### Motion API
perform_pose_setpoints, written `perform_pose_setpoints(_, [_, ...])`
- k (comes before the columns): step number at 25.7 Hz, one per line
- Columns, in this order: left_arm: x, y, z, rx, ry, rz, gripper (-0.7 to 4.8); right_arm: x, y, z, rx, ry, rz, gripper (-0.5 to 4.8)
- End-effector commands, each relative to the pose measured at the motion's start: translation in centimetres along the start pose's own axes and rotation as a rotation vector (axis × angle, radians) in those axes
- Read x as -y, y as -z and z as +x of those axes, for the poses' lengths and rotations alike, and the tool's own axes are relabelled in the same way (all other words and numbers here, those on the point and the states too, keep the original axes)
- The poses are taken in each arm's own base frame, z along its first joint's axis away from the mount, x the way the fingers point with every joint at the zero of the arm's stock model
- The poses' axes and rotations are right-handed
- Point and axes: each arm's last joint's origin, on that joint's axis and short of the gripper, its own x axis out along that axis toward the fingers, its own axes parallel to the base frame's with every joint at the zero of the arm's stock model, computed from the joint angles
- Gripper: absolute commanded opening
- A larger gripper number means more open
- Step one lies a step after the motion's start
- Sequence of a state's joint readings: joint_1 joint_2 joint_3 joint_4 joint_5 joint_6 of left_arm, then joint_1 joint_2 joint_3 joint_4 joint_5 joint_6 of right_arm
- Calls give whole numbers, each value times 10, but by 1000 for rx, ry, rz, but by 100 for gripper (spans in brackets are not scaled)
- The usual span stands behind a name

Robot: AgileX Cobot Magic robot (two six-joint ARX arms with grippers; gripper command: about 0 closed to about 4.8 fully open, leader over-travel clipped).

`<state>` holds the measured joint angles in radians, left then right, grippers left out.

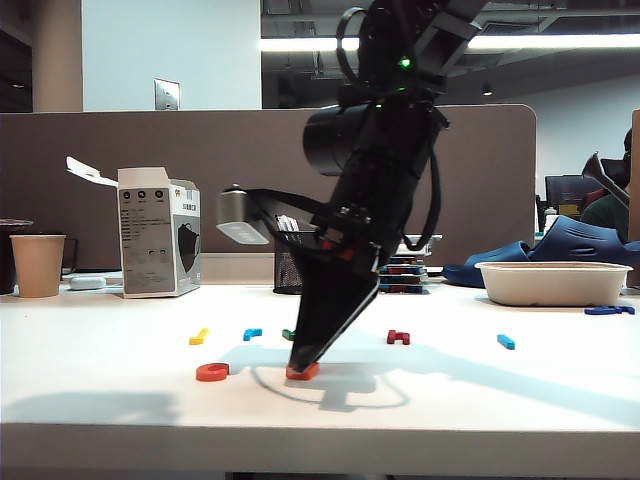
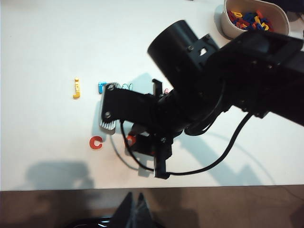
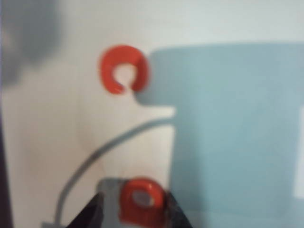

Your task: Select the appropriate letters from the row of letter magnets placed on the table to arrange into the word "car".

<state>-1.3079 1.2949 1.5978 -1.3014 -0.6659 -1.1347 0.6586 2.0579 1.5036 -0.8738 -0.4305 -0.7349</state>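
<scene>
Landmark: orange-red plastic "c" magnet (image 1: 212,372), flat on the white table (image 1: 480,400) near its front edge.

Right gripper (image 1: 302,366) points down just right of the "c", fingers closing around an orange-red rounded "a" magnet (image 3: 141,199) touching the table.

Behind the "c": yellow letter (image 1: 199,336), blue hooked "r" (image 1: 252,333), dark red letter (image 1: 398,337).

Left gripper: only dark tips (image 2: 134,205) visible; they are together.
</scene>
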Motion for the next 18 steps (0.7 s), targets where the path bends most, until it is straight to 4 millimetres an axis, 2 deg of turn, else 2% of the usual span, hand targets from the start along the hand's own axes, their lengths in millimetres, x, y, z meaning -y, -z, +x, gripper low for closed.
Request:
perform_pose_setpoints(1, [0, -1, -1, 10, 3, -5, -5, -3, 0, 5, -18, -12, -4, 166])
perform_pose_setpoints(11, [0, -1, -1, 10, 2, -4, -5, -1, -5, 5, -2, 37, -29, 166])
perform_pose_setpoints(18, [0, -1, -1, 10, 2, -5, -5, 5, -14, -10, 56, 106, -48, 166])
